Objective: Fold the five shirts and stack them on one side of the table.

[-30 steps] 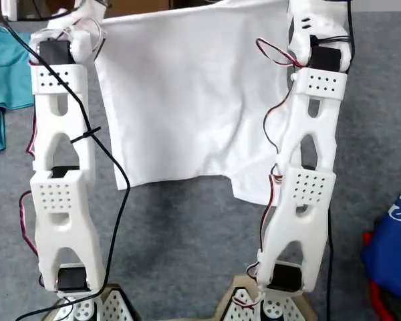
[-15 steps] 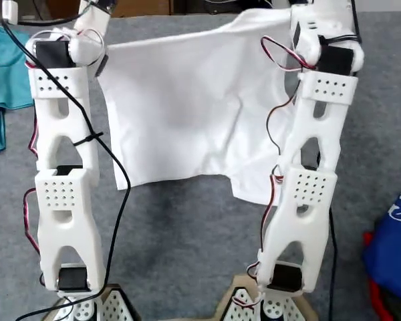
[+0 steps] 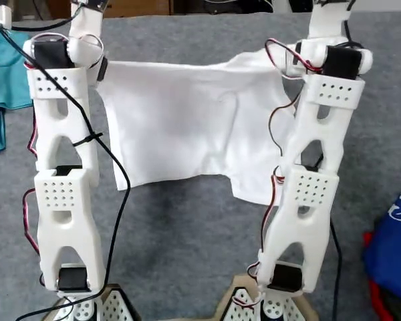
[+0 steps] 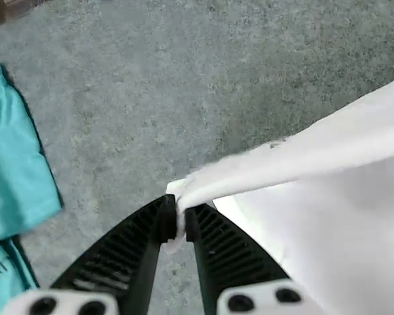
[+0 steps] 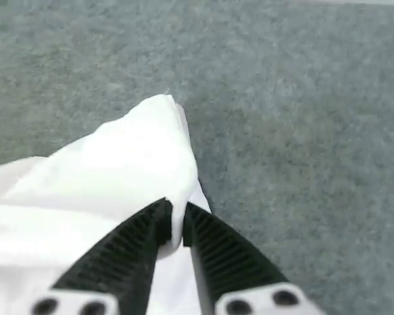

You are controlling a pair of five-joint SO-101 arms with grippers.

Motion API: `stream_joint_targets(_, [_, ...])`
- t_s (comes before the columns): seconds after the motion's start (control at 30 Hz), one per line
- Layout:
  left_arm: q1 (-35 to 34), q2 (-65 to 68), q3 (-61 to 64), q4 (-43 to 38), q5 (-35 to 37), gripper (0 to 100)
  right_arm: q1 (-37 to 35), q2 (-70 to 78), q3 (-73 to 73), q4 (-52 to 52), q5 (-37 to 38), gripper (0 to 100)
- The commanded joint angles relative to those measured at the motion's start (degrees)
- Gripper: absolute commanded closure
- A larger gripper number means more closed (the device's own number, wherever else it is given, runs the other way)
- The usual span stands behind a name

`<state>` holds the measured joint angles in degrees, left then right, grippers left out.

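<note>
White fabric shirt [image 3: 187, 127] lies on grey carpeted table [image 3: 187, 241]. My left gripper [image 4: 175, 222] and right gripper [image 5: 176, 226] each pinch 1 far corner tightly.

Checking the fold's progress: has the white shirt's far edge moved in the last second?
Yes. On the white shirt, the far edge has come toward the near hem, baring grey table beyond it; the hem has stayed put.
</note>
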<state>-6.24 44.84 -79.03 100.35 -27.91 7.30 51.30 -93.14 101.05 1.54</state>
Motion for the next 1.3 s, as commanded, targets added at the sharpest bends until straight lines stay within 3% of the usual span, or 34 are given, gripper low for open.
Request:
stream_joint_targets(0.0, [2.3, -7.9, 13.4, 0.7, 1.8, 98, 3.0, -5.5, -2.1, 1.2, 0.4, 99.4])
stream_joint_targets(0.17, [5.4, -20.1, 37.5, 0.4, 1.8, 98, 4.4, -5.3, -1.9, 1.4, 0.3, 99.5])
stream_joint_targets(0.33, [3.1, -25.8, 49.0, -3.4, 1.8, 98, 4.3, -5.7, 2.4, 1.4, 0.2, 99.5])
stream_joint_targets(0.57, [1.9, -27.4, 55.4, -3.7, 1.7, 98, 4.7, -10.3, 12.7, 1.5, 0.4, 99.5])
stream_joint_targets(0.9, [2.1, -26.9, 55.8, -3.4, 1.8, 98, 4.9, -30.7, 52.1, 0.9, 3.6, 99.5])
stream_joint_targets(1.27, [3.3, -27.4, 65.5, -5.5, 1.8, 98, 7.4, -40.8, 84.8, -12.7, 5.4, 99.5])
